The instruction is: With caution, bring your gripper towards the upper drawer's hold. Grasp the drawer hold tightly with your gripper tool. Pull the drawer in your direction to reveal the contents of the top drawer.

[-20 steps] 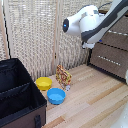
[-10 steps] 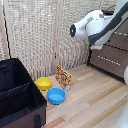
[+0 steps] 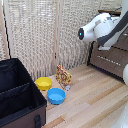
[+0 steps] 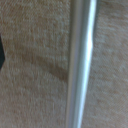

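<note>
The white robot arm [image 3: 100, 27] reaches over to the brown cabinet [image 3: 111, 61] at the exterior view's right. Its bulk hides the gripper and most of the upper drawer there. In the wrist view the silvery drawer hold [image 4: 80, 64] fills the picture from edge to edge, very close, in front of the brown upper drawer front [image 4: 35, 75]. A dark sliver [image 4: 1, 52] at the picture's edge may be a finger. The frames do not show whether the jaws are open or shut, or whether they touch the bar.
A lower drawer front with its own pale bar [image 3: 107, 59] shows under the arm. On the wooden floor stand a yellow bowl [image 3: 43, 83], a blue bowl [image 3: 56, 95] and a colourful packet [image 3: 63, 77]. A black box [image 3: 17, 97] is at the left. A wicker screen [image 3: 45, 35] stands behind.
The arm has moved towards the exterior view's right, closer to the cabinet. The bowls, packet and box have not moved.
</note>
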You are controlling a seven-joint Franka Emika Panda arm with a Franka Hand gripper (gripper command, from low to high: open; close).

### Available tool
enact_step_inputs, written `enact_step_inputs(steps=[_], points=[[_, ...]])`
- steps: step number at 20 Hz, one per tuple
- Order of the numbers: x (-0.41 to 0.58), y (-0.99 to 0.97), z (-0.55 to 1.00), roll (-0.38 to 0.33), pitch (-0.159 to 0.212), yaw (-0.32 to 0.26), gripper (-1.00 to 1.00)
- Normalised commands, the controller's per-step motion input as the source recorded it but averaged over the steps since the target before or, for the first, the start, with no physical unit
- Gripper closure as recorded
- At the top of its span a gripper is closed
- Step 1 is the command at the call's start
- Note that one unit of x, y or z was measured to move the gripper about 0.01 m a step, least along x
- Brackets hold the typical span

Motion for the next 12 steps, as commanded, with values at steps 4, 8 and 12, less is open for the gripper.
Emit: enact_step_inputs(steps=[4,8,12], points=[[0.0,-0.18,0.0,0.008,0.0,0.0,1.0],[-0.016,-0.1,0.0,0.008,0.0,0.003,1.0],[-0.005,0.05,0.0,0.0,0.0,0.032,1.0]])
